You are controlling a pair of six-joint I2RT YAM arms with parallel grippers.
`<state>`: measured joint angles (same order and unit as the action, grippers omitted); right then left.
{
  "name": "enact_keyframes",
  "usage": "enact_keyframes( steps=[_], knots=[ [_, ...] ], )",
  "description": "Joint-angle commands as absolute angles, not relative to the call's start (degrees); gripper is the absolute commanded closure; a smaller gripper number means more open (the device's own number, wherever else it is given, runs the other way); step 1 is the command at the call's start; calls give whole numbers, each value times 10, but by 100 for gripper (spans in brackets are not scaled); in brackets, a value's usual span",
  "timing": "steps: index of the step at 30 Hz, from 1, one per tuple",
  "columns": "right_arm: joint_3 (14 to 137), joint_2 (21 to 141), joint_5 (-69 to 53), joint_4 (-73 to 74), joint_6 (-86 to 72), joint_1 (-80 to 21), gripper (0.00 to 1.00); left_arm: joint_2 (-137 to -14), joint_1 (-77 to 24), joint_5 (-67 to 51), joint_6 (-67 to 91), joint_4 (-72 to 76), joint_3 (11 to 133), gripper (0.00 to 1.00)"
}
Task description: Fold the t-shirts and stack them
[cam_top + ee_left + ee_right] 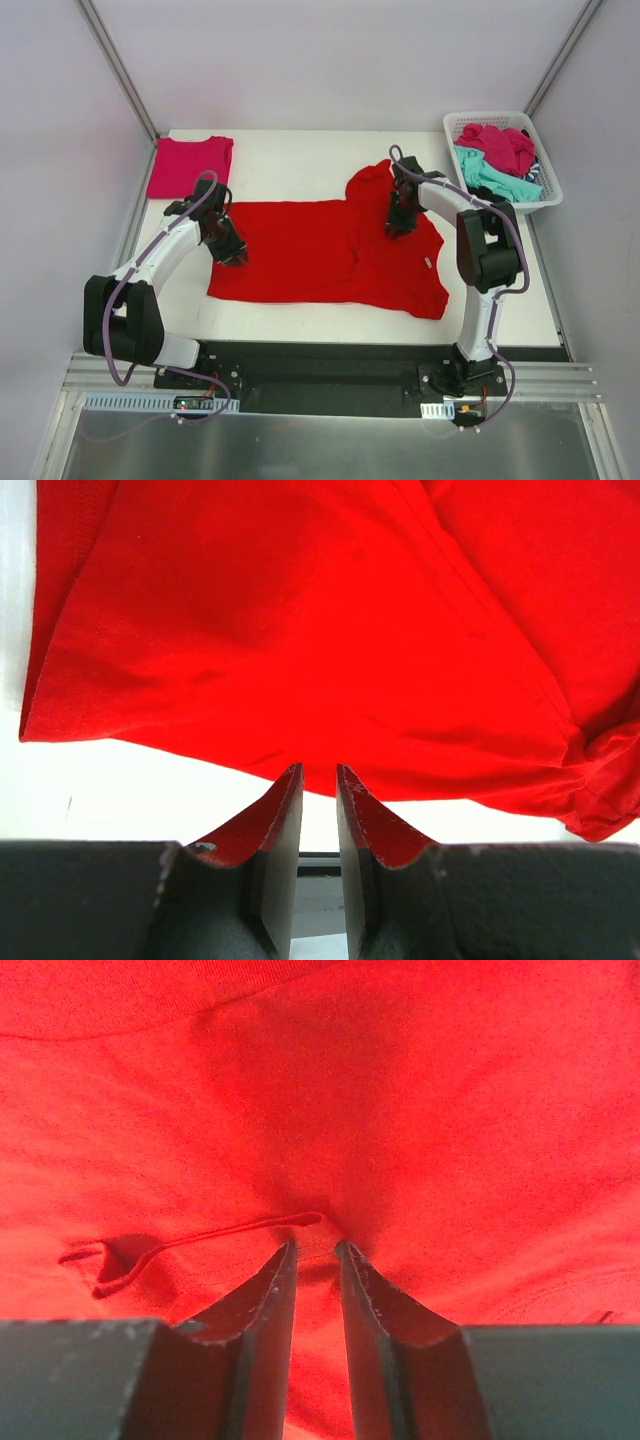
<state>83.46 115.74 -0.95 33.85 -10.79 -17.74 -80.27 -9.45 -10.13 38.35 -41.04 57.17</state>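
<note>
A large bright red t-shirt (320,250) lies spread across the middle of the white table (290,150), its right part rumpled and doubled over. My left gripper (232,250) sits at the shirt's left edge. In the left wrist view this gripper (318,770) is narrowly open with only bare table in the gap, and the red cloth (300,610) starts just past the tips. My right gripper (398,225) is down on the shirt's upper right part. Its jaws (315,1245) are slightly open over the red cloth (400,1110), the tips at a small raised seam (230,1230).
A folded magenta-pink t-shirt (190,165) lies at the back left corner. A white lattice basket (485,116) at the back right holds a magenta shirt (498,145), a teal one (495,178) and something dark. Grey walls close in the sides.
</note>
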Motion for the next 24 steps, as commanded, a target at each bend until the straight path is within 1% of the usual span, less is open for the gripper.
enact_keyframes(
  steps=[1, 14, 17, 24],
  knots=[
    [817, 1115, -7, 344, -92, -175, 71, -801, -100, -99, 384, -423, 584, 80],
    [841, 1105, -4, 367, -70, -162, 73, -802, -100, -99, 382, -426, 592, 80],
    [830, 1113, -15, 364, -77, -160, 75, -802, -100, -99, 381, -425, 592, 80],
    [806, 1115, -40, 337, -93, -167, 77, -806, -100, -98, 381, -427, 594, 80]
  ],
)
